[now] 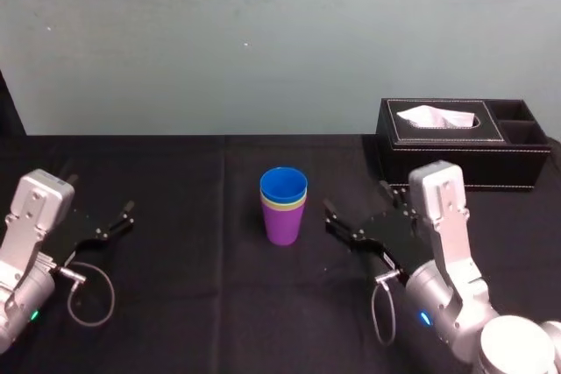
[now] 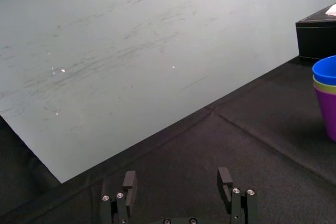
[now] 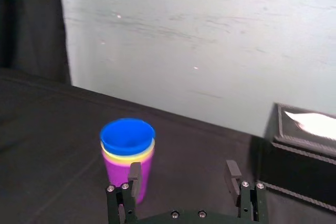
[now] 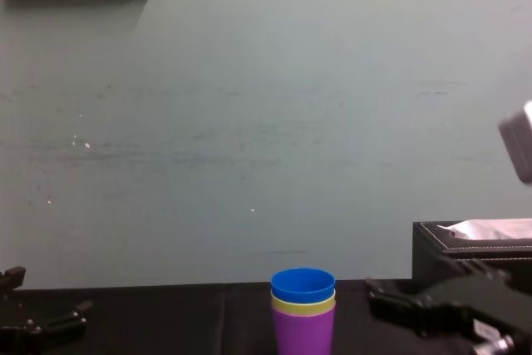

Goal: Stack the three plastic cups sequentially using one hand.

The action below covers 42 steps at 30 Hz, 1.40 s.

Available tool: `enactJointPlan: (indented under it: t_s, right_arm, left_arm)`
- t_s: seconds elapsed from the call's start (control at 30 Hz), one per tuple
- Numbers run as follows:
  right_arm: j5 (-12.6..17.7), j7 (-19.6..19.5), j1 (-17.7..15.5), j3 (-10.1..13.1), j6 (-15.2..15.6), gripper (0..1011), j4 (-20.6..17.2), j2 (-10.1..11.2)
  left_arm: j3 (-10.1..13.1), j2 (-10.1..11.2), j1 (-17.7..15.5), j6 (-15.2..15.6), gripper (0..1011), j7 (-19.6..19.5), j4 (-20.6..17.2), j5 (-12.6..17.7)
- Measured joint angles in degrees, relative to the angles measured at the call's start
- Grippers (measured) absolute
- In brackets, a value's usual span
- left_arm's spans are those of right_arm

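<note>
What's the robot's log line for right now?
nested: blue plastic cup in yellow-green plastic cup in purple plastic cup | right tool: open, right of them, apart | left tool: open, parked far left

Three smooth tapered plastic cups stand upright, mouths up, nested in one stack at mid black table [image 4: 166, 322]: purple cup [image 4: 303, 334] lowest, yellow-green cup [image 4: 303, 307] inside it, blue cup [image 4: 303, 285] uppermost.

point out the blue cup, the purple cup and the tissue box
blue cup [image 1: 282, 184], head view, inside of its open mouth
purple cup [image 1: 282, 226], head view, middle of its outer wall
tissue box [image 1: 495, 164], head view, black front wall
</note>
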Motion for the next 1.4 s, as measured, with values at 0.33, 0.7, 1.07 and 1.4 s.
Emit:
enactJointPlan:
  t_s: [0.33, 0.7, 1.07, 1.4]
  right_arm:
    - [-4.17, -6.56, -3.97, 2.21, -7.99, 1003, 3.31, -3.29]
    - [-5.94, -7.78, -4.35, 2.76, -8.9, 1003, 4.27, -4.18]
    - [-5.73, -7.77, -4.31, 2.7, -8.86, 1003, 4.21, -4.16]
    - [-5.65, -7.77, -4.28, 2.65, -8.8, 1003, 4.15, -4.15]
  left_arm:
    - [0.0, 0.0, 0.0, 0.0, 1000, 0.0, 0.0, 0.0]
    - [0.0, 0.0, 0.0, 0.0, 1000, 0.0, 0.0, 0.0]
    - [0.0, 0.0, 0.0, 0.0, 1000, 0.0, 0.0, 0.0]
    - [0.0, 0.0, 0.0, 0.0, 1000, 0.0, 0.0, 0.0]
